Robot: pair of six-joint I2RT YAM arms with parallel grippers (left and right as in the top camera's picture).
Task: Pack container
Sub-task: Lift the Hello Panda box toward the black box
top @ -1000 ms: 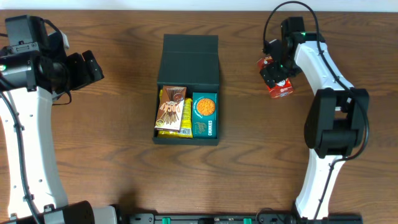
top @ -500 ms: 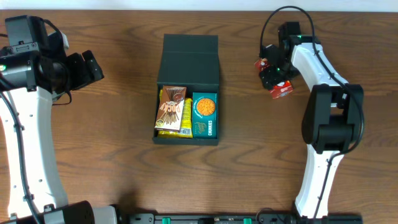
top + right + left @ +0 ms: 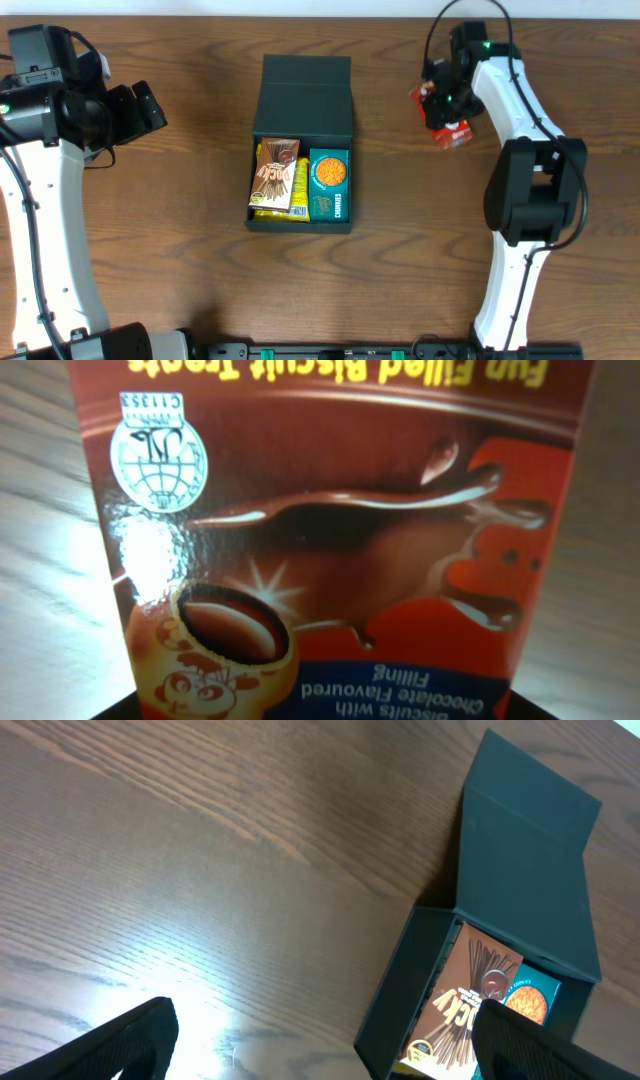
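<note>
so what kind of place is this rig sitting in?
Likely a robot lab bench, not a kitchen: a left arm and right arm at a plain wooden table, with a dark container of snack packets and a red biscuit packet set out.

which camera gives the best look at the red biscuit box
The right wrist view: the red biscuit box fills the frame, its print and chocolate picture sharp. Overhead shows it as a small red shape partly hidden under the right arm. The left wrist view misses it.

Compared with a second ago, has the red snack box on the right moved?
Yes, slightly. The red snack box, under the right gripper, has shifted toward the table's far edge, judged against the container, which stayed put.
</note>
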